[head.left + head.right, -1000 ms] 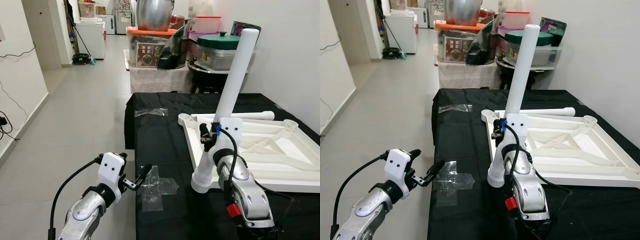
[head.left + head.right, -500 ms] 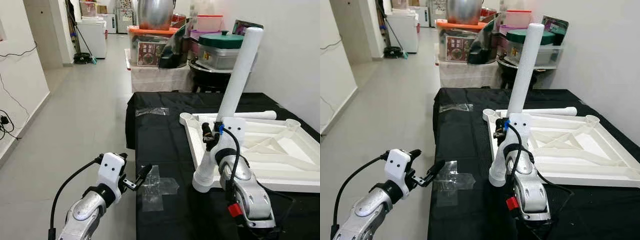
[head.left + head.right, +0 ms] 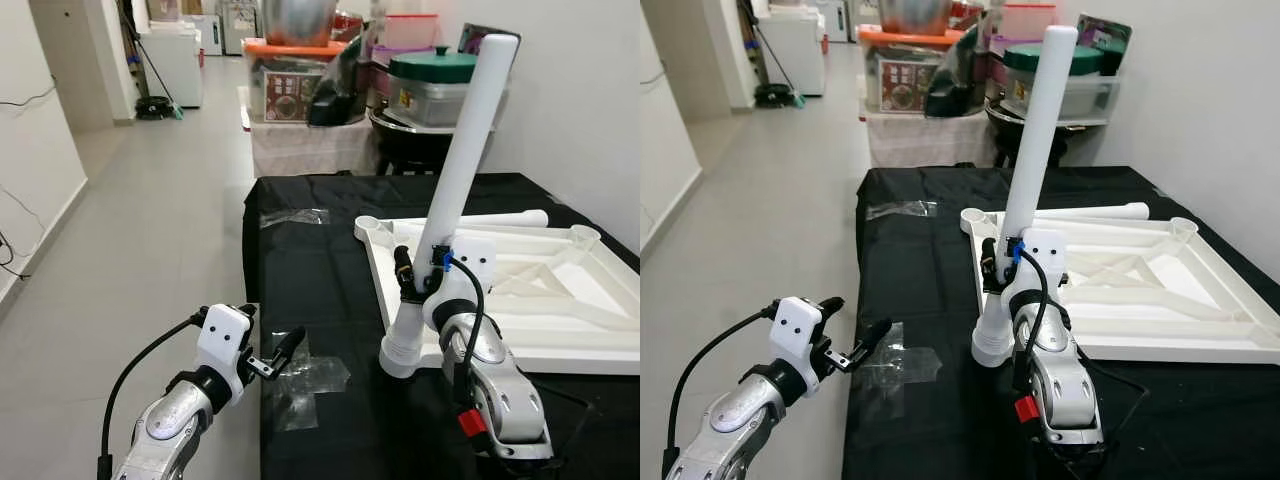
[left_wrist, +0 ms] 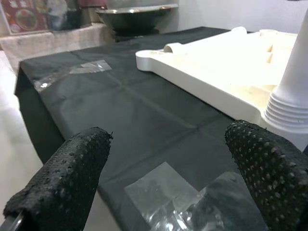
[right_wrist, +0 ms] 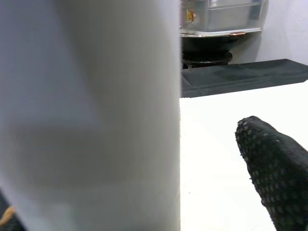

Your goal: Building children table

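Observation:
A long white table leg [image 3: 463,150] stands tilted, its ribbed end at the near left corner of the upturned white tabletop [image 3: 560,330]. My right gripper [image 3: 412,278] is shut on the leg low down. In the right wrist view the leg [image 5: 91,115] looms close, with one fingertip [image 5: 274,163] beside it. My left gripper [image 3: 275,352] hovers open at the table's left edge, over clear tape [image 4: 163,187] and apart from the leg. A second white leg [image 3: 500,217] lies along the tabletop's far side.
The black-clothed table [image 3: 320,270] has tape patches near its front left [image 3: 310,375] and back left [image 3: 295,216]. Behind it stand pots and storage boxes [image 3: 430,85]. Open tiled floor [image 3: 150,200] runs along the left; a white wall [image 3: 580,100] is on the right.
The whole view has shifted a little, so the camera moved. My right gripper has opened, the leg stays at the same tilt, and the left gripper has moved a little.

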Robot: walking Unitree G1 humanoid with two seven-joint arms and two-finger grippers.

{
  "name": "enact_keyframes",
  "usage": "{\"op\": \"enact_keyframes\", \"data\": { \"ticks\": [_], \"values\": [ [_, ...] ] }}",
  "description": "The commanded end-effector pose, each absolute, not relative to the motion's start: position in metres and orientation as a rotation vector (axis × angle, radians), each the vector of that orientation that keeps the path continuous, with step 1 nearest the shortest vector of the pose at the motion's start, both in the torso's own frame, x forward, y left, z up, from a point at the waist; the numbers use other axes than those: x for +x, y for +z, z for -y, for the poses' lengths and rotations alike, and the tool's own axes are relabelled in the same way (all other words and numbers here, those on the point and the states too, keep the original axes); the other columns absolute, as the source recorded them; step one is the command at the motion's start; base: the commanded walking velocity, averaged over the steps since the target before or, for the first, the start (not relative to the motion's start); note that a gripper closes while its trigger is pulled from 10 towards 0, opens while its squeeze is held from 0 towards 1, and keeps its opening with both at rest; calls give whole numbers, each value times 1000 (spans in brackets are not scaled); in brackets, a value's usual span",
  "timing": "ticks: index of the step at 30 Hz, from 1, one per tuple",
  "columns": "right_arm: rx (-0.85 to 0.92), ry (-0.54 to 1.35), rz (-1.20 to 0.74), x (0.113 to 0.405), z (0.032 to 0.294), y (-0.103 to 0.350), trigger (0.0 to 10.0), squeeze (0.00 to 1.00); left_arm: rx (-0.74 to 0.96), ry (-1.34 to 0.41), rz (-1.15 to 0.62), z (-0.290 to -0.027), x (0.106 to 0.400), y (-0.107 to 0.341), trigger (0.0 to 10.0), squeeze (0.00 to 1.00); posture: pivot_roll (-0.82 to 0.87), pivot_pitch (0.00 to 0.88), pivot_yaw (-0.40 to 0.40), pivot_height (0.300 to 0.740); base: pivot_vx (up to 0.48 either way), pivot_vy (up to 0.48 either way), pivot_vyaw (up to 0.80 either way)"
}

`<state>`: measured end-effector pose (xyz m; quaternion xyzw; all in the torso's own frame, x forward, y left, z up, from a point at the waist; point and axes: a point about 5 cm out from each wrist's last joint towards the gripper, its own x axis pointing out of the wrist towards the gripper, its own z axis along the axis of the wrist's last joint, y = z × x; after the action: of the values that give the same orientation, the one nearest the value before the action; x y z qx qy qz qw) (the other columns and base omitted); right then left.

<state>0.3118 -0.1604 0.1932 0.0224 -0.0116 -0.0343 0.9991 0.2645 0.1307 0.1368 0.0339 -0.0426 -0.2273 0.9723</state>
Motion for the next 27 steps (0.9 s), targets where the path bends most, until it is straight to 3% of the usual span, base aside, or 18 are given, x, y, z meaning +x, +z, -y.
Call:
{"op": "enact_keyframes", "data": {
  "ticks": [1,13,19,26,27],
  "values": [
    [47,-127,-8,311,174,187,10000,1000,82,-466,71,-131,266,133,10000,0,32,0,-50,740,0,0,0],
    [40,-8,83,309,170,208,10000,1000,84,-474,68,-131,265,133,10000,0,24,0,-39,740,0,0,0],
    [30,215,148,307,169,224,10000,1000,85,-483,67,-131,265,133,10000,0,24,0,-35,740,0,0,0],
    [-32,399,177,317,191,238,10000,1000,86,-487,66,-131,266,133,10000,0,25,0,-32,740,0,0,0],
    [-59,411,175,320,193,238,10000,800,86,-490,66,-130,266,133,10000,0,25,0,-32,740,0,0,0]
  ]
}}
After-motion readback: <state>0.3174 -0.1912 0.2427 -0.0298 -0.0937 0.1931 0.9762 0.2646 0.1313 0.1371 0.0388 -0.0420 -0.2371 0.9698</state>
